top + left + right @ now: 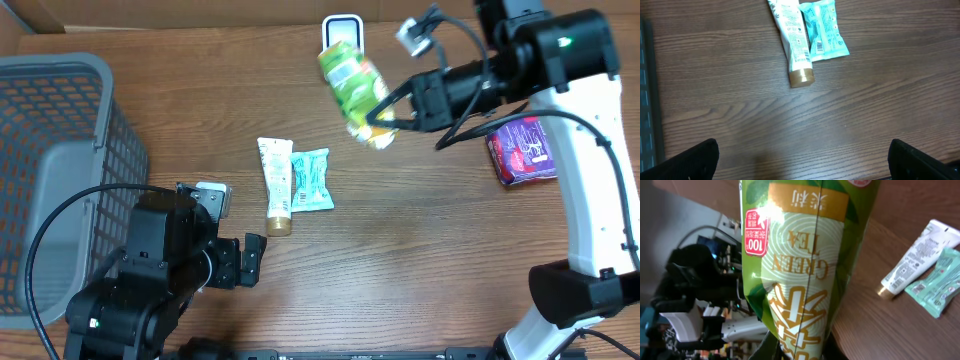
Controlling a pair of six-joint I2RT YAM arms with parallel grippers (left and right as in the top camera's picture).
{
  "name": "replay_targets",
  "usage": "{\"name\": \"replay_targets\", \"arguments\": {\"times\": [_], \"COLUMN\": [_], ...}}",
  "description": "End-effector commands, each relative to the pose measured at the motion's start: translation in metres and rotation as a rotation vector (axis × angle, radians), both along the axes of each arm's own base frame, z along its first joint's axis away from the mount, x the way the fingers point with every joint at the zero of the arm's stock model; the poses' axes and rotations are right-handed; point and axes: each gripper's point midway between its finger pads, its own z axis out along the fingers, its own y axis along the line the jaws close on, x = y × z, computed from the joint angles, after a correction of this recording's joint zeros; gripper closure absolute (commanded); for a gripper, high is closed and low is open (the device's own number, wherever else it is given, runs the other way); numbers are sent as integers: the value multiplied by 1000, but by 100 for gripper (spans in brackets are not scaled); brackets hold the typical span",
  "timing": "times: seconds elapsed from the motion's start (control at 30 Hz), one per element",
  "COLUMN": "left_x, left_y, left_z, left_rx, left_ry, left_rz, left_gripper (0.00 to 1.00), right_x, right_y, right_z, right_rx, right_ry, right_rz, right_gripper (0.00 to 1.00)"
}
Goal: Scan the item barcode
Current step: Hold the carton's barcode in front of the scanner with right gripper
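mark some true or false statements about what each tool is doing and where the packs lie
1. The right tool holds the tea pack up off the table. True.
2. The left tool is shut on the tube. False: it is open and empty, and the tube lies on the table.
3. The teal packet lies beside the tube. True.
4. The red pack touches the tube. False: it lies well apart from it, by the right arm.
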Motion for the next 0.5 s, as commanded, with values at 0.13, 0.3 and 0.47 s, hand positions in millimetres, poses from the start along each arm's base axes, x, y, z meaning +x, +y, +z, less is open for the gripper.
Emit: {"name": "replay_targets", "arguments": {"times": [0.13, 0.3, 0.47], "left_x": [1, 1, 1], "left_y": [3, 3, 3], "left_z": [1, 1, 1], "left_rx": [3, 3, 3], "left_ry": [-5, -5, -5], "left_rz": [19, 19, 19], "left_gripper": [1, 0, 1], "right_x": [-2, 84, 142], "right_y": [-8, -30, -59], "right_z": [24, -22, -31], "right_rx": [47, -378, -758], "right_ry": [-144, -206, -444], "right_rz": [-7, -441, -861], "right_gripper": [96, 96, 96]}}
